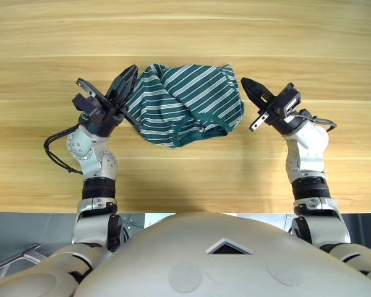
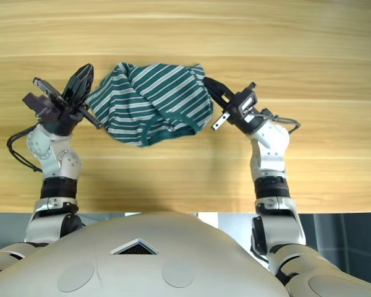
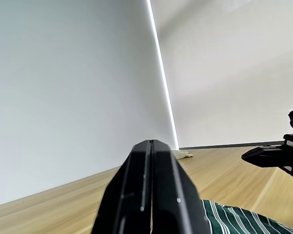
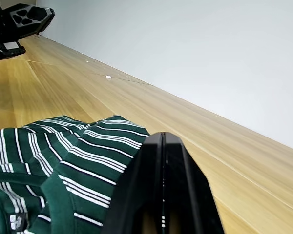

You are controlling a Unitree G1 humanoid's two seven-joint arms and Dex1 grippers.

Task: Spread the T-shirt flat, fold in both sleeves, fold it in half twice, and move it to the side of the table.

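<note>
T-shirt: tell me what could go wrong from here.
1. The T-shirt lies bunched in a heap, so a grab may catch several layers and fail to spread it flat.
2. The left gripper and right gripper hover shut on either side of it; pushing in like that might just shove the cloth across the table.

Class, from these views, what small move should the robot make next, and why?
The T-shirt lies crumpled on the table, with the left gripper and right gripper flanking it, fingers shut. So probably open both and pinch its opposite edges to spread it.
</note>
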